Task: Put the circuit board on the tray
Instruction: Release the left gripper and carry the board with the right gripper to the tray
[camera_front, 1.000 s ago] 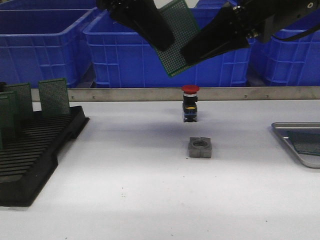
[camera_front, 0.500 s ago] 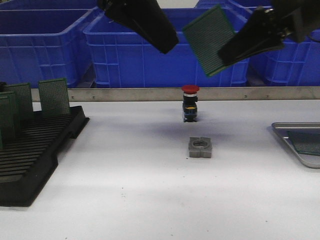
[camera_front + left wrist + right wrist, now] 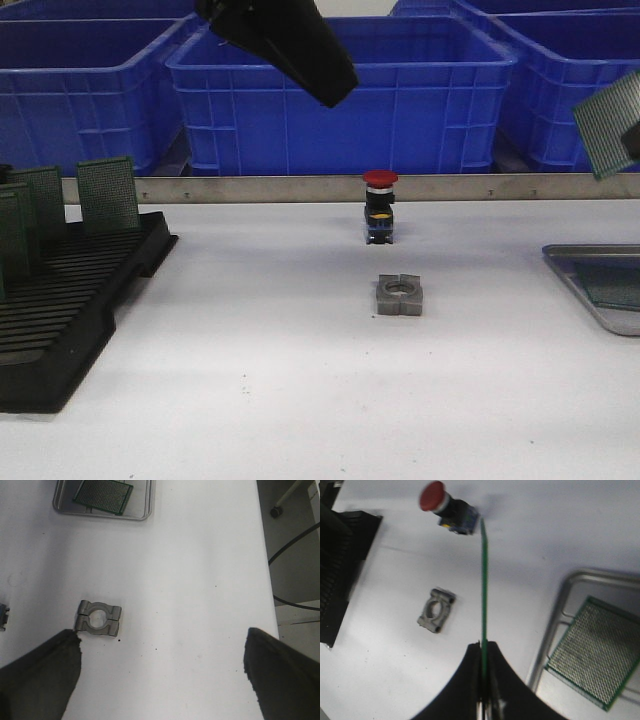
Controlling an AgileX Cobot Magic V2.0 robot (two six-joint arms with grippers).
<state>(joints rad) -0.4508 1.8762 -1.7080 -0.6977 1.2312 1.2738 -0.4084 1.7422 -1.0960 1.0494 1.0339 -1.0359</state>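
My right gripper point(image 3: 483, 645) is shut on a green circuit board point(image 3: 483, 580), seen edge-on between its fingers. In the front view that board point(image 3: 612, 125) hangs tilted in the air at the far right edge, above the grey metal tray point(image 3: 575, 290). Another green circuit board point(image 3: 595, 650) lies flat inside the tray point(image 3: 560, 610). High over the middle of the table my left gripper point(image 3: 162, 650) stands open with nothing between its fingers point(image 3: 45, 675).
A grey metal clamp block point(image 3: 401, 295) lies mid-table, with a red-capped push button point(image 3: 380, 205) behind it. A black slotted rack point(image 3: 70, 300) holding upright boards point(image 3: 108, 193) stands at the left. Blue bins point(image 3: 340, 90) line the back behind a metal rail.
My right gripper has carried the circuit board from beside the left gripper to the far right, over the tray. The left gripper has stayed put.
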